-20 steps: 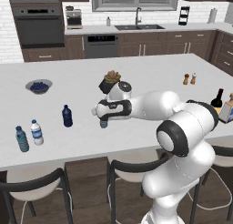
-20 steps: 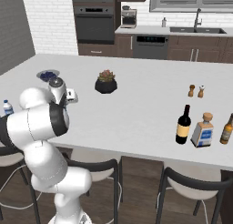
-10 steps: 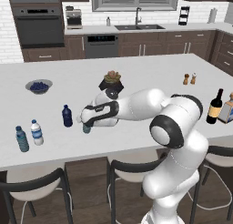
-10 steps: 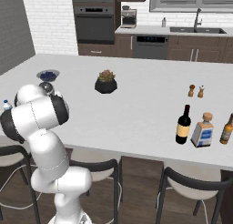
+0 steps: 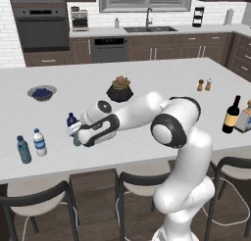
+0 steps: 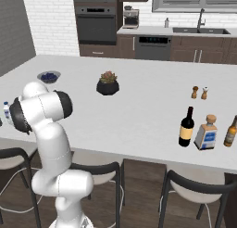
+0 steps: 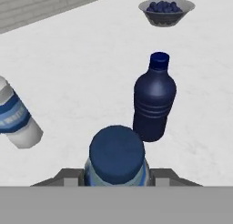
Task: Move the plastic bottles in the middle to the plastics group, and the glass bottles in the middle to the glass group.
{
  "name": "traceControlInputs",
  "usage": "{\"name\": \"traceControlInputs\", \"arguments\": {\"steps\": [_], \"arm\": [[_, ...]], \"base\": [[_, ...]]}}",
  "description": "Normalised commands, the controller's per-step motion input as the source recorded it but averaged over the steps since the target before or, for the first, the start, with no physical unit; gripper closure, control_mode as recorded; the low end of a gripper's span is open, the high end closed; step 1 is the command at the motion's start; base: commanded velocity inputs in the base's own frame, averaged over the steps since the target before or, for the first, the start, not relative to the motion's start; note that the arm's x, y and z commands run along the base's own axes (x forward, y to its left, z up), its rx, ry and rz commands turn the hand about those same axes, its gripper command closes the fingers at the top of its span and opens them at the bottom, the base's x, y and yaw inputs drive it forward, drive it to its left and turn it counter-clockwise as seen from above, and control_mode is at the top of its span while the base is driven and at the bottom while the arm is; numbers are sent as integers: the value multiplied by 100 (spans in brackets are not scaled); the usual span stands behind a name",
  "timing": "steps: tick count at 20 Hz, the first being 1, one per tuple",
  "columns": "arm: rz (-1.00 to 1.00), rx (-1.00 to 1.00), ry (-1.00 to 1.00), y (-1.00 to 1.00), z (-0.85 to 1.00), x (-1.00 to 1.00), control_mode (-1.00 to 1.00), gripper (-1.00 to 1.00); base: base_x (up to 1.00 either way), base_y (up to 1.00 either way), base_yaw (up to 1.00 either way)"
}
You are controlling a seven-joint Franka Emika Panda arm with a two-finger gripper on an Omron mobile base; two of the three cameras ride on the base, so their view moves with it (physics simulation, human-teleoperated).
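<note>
From the left base view, I had the pincer (image 5: 77, 135) low over the surface (image 5: 162, 83), at the left end near its front edge. It was closed on a small bottle with a blue cap (image 5: 74, 131), the teal-tinted plastic one as I judged it. The opaque dark blue bottle (image 5: 71, 120) stood just behind the pincer. Two more small bottles, one teal with a blue cap (image 5: 23, 149) and one clear with a blue cap (image 5: 39, 142), stood off to its left, where I reckoned the plastics were gathering.

From the right base view, the wine bottle (image 6: 186, 126) stood well apart at the far right, already near the squat clear bottle (image 6: 230, 131).

In the hand view, the blue cap sat right between the jaws, held from the sides so the bottle stayed upright. The dark blue bottle rose just beyond, and a blueberry bowl (image 7: 166, 11) lay further off.
</note>
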Motion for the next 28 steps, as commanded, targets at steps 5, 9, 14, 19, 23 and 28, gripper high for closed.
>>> {"name": "traceControlInputs", "arguments": {"steps": [5, 9, 14, 19, 23, 28], "arm": [[0, 0, 0, 26, 0, 0, -100, 100], [0, 0, 0, 26, 0, 0, -100, 100], [0, 0, 0, 29, 0, 0, -100, 100], [0, 0, 1, 23, 0, 0, -100, 100], [0, 0, 0, 21, 0, 0, -100, 100], [0, -1, 0, 22, 0, 35, -100, 100]], "base": [[0, 0, 0], [0, 0, 0], [0, 0, 0], [0, 0, 0], [0, 0, 0], [0, 0, 0]]}}
